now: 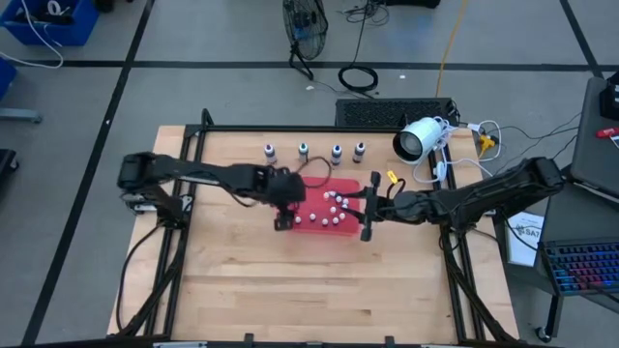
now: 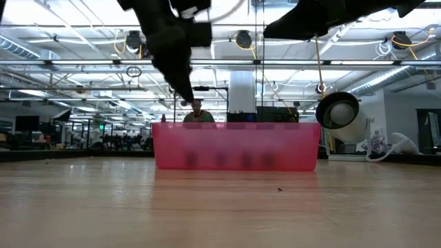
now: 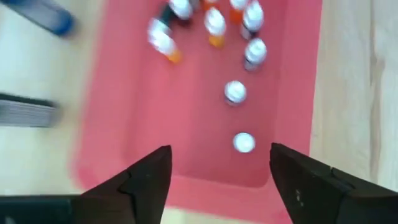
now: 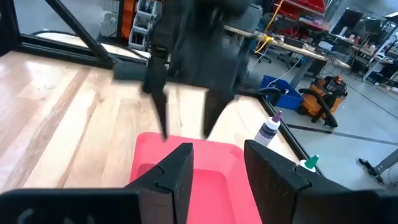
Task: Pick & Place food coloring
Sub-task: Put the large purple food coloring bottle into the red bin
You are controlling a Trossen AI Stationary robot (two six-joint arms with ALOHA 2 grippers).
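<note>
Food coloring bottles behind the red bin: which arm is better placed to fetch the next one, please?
Probably left: the left gripper hangs open and empty over the bin; the right gripper sits at its rim.

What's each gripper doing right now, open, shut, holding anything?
Left gripper: open, empty, over the red bin.
Right gripper: open, empty, at the bin's other end.

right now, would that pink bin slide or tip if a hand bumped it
The pink bin would probably slide rather than tip: it is low, wide and sits flat on smooth wood. It looks like thin, see-through plastic, so likely light and slightly flexible. The small bottles standing loose inside might topple if it jerks.
</note>
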